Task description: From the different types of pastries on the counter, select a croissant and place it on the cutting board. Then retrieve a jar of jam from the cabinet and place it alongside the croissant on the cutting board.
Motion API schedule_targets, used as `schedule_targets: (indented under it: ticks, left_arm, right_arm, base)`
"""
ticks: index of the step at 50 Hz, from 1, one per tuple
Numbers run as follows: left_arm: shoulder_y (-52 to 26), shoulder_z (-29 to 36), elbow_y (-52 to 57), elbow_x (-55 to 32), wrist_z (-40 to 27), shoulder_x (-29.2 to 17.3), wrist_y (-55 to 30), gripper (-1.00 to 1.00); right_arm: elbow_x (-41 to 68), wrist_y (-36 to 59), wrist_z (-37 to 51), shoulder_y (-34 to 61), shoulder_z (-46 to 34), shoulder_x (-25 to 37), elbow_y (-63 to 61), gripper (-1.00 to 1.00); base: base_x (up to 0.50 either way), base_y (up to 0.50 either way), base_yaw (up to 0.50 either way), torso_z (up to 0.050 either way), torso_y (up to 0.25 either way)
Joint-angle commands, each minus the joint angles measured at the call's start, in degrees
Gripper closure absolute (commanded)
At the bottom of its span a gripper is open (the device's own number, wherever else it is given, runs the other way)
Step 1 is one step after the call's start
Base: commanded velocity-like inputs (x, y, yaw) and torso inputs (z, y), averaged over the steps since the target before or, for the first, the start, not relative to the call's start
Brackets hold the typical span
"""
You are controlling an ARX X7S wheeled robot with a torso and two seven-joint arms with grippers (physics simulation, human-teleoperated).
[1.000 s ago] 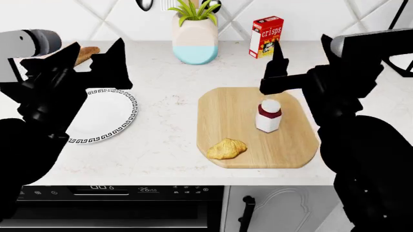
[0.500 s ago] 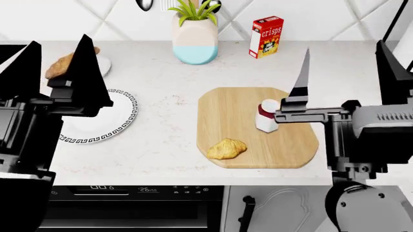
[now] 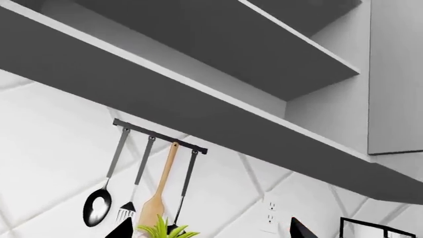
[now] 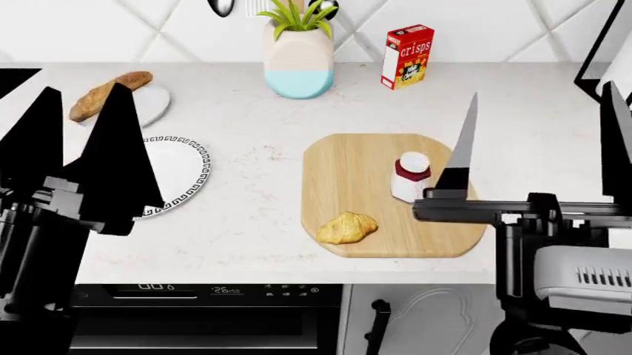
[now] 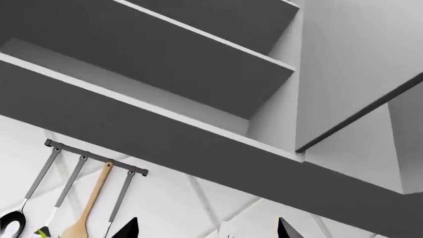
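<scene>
The croissant (image 4: 347,228) lies on the near left part of the cutting board (image 4: 356,166). The jar of jam (image 4: 410,177) stands upright on the board behind and to the right of it, apart from it. The brown loaf (image 4: 109,95) lies at the back left of the counter (image 4: 257,222). My left gripper (image 4: 84,92) is open and empty, with its fingers pointing up, at the near left. My right gripper (image 4: 539,90) is open and empty, fingers up, right of the jar. Both wrist views show wall between the open fingertips (image 3: 300,229) (image 5: 286,229), the left one also plant leaves and hanging utensils.
A round white plate with a black key-pattern rim (image 4: 183,174) lies left of the board. A vase with a plant (image 4: 298,63) and a crisps box (image 4: 407,55) stand at the back. A utensil rail (image 3: 158,136) hangs under the open cabinet shelves (image 5: 198,74).
Both arms have drawn back toward me and sunk lower in view, with the fingers turned upward. The right gripper has come away from the jar, which stays standing on the board.
</scene>
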Motion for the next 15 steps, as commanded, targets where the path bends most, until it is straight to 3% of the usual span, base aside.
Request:
schedule_targets:
  ticks: [1,15]
  left_arm:
    - [5.1,-1.3,2.6,2.4,1.9,-0.5,4.1,-1.00]
    - [7.7,-2.1,4.3,3.0,3.2,-1.0,6.3,-1.00]
  right_arm:
    - [-3.1,-3.4,1.8,-2.8,-0.7,0.8,-2.1,-1.00]
    - [-5.3,-2.8,2.5,-2.5,-1.4,0.4,-3.1,-1.00]
  base:
    - [0.00,0.00,0.00,0.000,0.000]
    - [0.00,0.00,0.00,0.000,0.000]
